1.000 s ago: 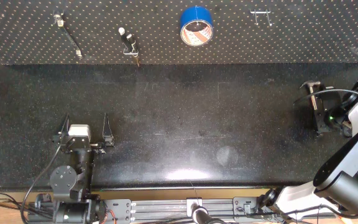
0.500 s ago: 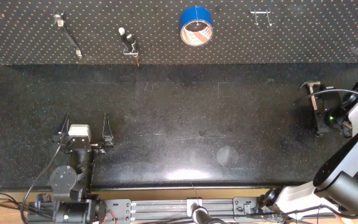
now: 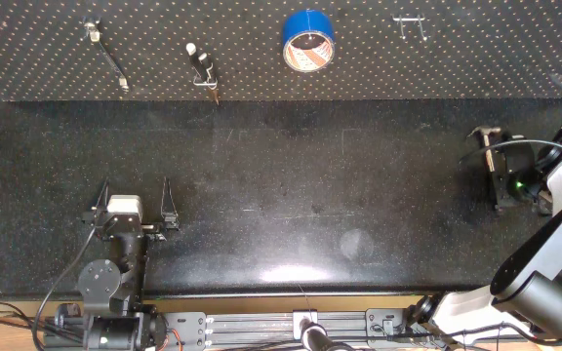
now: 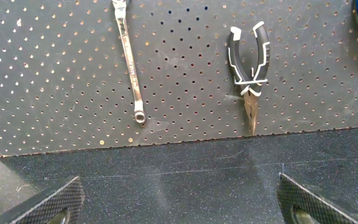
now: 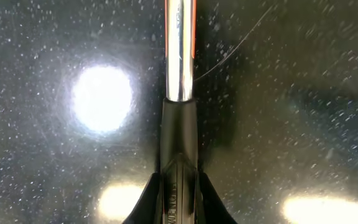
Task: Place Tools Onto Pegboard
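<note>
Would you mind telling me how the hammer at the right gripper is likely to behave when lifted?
The hammer looks rigid: chrome shaft, black grip. Its head sits well away from the right gripper, so it will probably feel head-heavy and may tip.

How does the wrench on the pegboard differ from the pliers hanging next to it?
The wrench is a single slim bar of bare metal; the pliers have two black-and-white handles and are wider. The wrench hangs slightly slanted; the pliers hang straight, nose down. The pliers' tip reaches lower than the wrench's end. Both hang on the pegboard.
</note>
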